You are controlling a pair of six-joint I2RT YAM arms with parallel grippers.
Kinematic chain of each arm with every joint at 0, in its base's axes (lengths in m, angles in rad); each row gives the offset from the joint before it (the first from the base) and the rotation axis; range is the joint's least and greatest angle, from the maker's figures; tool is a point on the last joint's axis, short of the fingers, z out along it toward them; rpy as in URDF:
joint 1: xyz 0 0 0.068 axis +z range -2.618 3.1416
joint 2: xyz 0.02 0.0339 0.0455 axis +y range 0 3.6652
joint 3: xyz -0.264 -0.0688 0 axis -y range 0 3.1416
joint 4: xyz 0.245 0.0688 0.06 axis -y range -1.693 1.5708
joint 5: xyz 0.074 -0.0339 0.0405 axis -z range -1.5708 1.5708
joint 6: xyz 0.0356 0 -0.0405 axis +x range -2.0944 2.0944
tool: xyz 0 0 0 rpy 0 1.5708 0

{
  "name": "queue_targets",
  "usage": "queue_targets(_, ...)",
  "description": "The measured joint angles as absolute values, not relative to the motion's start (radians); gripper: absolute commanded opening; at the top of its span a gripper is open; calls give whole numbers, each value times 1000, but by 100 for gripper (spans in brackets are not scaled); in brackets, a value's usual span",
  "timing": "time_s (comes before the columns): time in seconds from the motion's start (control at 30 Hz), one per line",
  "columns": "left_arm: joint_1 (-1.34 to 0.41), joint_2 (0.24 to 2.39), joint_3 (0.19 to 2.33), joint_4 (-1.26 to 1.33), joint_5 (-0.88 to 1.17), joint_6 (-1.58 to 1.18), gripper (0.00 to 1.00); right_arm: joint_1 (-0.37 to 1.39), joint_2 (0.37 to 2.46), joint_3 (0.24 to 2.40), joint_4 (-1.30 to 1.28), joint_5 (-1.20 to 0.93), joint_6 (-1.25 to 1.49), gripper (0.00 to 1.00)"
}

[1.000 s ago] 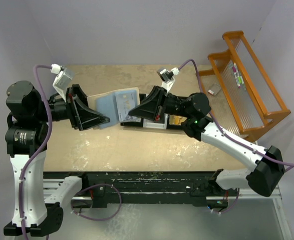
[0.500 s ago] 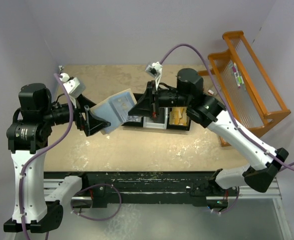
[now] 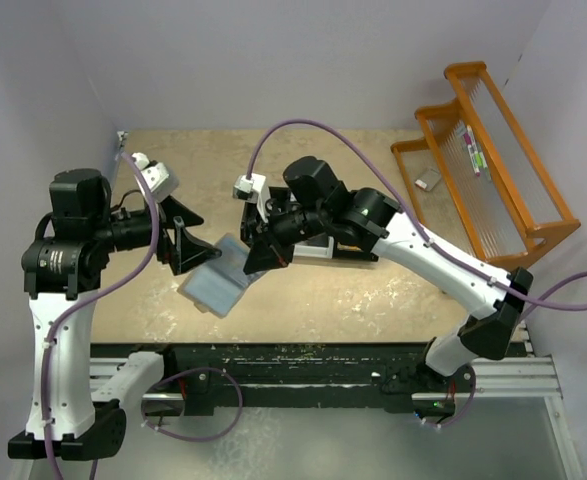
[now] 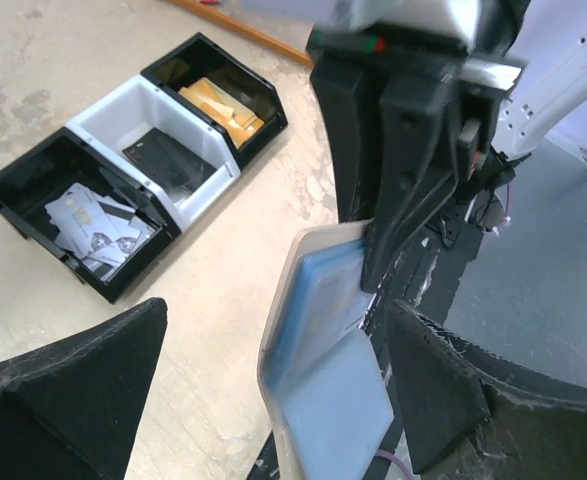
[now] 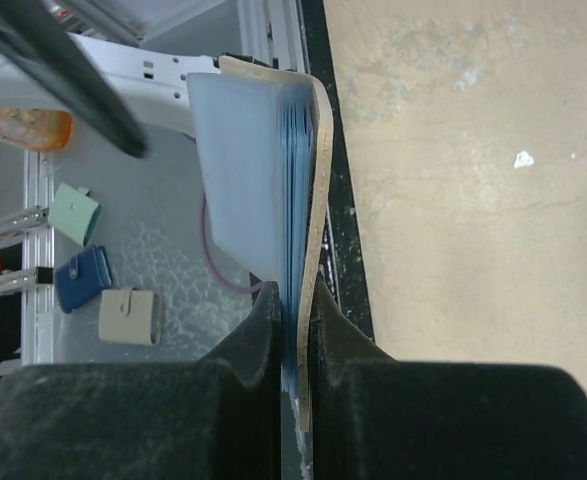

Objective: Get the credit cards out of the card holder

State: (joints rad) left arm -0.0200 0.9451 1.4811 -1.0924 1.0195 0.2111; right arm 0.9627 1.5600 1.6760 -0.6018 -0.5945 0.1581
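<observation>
The card holder (image 3: pixel 216 284) is pale blue-grey inside with a tan outer face. It is open and held in the air above the near part of the table. My right gripper (image 3: pixel 256 258) is shut on its edge; in the right wrist view both fingers (image 5: pixel 263 340) pinch the holder (image 5: pixel 258 150) edge-on. My left gripper (image 3: pixel 195 250) is open, and in its wrist view the holder (image 4: pixel 323 380) hangs between the spread fingers (image 4: pixel 83 390), nearer the right one. The right gripper (image 4: pixel 398 250) holds it from the side.
The three-compartment tray (image 4: pixel 83 150) holds silver cards (image 4: pixel 93 225), a dark card (image 4: pixel 168 160) and gold cards (image 4: pixel 223 105); in the top view it (image 3: pixel 316 251) is mostly behind the right arm. An orange rack (image 3: pixel 493 150) stands at the right. Small wallets (image 5: pixel 83 280) lie below the table.
The right arm has swung left and toward the near edge, carrying the card holder off the table's middle. The holder is still open. The left gripper now stands open around it.
</observation>
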Motion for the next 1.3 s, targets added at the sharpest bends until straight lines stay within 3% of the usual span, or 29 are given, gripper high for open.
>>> queue_targets(0.23, -20, 982, 1473, -1164, 1123, 250, 76, 970, 1563, 1756, -626, -622, 99, 0)
queue_targets(0.6, -20, 1012, 1416, -1239, 1253, 275, 26, 982, 1636, 1850, -662, -673, 61, 0)
queue_targets(0.7, -20, 1015, 1407, -1248, 1256, 277, 12, 988, 1650, 1862, -669, -676, 58, 13)
queue_targets(0.87, -20, 1012, 1407, -1245, 1275, 262, 0, 981, 1637, 1834, -625, -672, 97, 56)
queue_targets(1.0, -20, 1010, 1407, -1195, 1275, 189, 0, 940, 1538, 1638, -421, -670, 219, 64)
queue_targets(1.2, -20, 962, 1397, -935, 1258, -91, 0, 844, 1261, 1062, 286, -563, 652, 76)
queue_targets(1.3, -20, 914, 1377, -784, 1261, -255, 0, 856, 1221, 907, 575, -508, 824, 77)
